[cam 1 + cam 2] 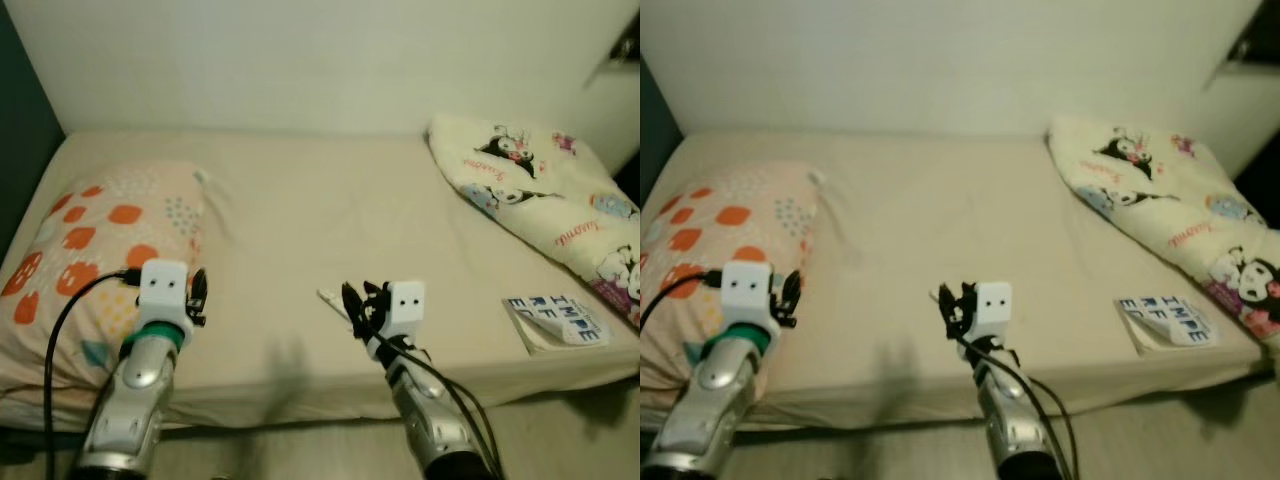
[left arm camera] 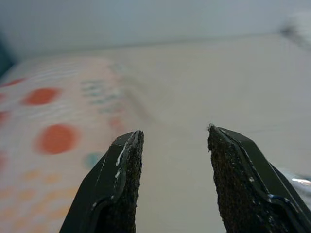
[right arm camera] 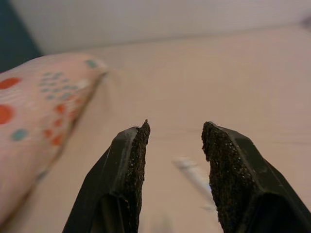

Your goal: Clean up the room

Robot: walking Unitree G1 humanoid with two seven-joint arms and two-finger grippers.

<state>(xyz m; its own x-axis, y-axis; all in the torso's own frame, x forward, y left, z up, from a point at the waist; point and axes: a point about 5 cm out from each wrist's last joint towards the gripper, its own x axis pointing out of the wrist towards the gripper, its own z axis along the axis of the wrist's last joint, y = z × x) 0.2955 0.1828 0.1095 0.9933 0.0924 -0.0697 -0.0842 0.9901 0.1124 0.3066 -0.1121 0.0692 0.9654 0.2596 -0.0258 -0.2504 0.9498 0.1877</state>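
On the bed (image 1: 300,230) I count one pillow (image 1: 95,240) with orange spots at the robot's left, one folded blanket (image 1: 545,190) with cartoon prints at the right, one book (image 1: 555,322) near the front right edge, and one small white strip (image 3: 194,175), maybe a wrapper, on the sheet. The right gripper (image 3: 175,145) is open and holds nothing; the strip lies on the sheet well below and beyond its fingertips. The left gripper (image 2: 172,145) is also open and empty, above the edge of the pillow.
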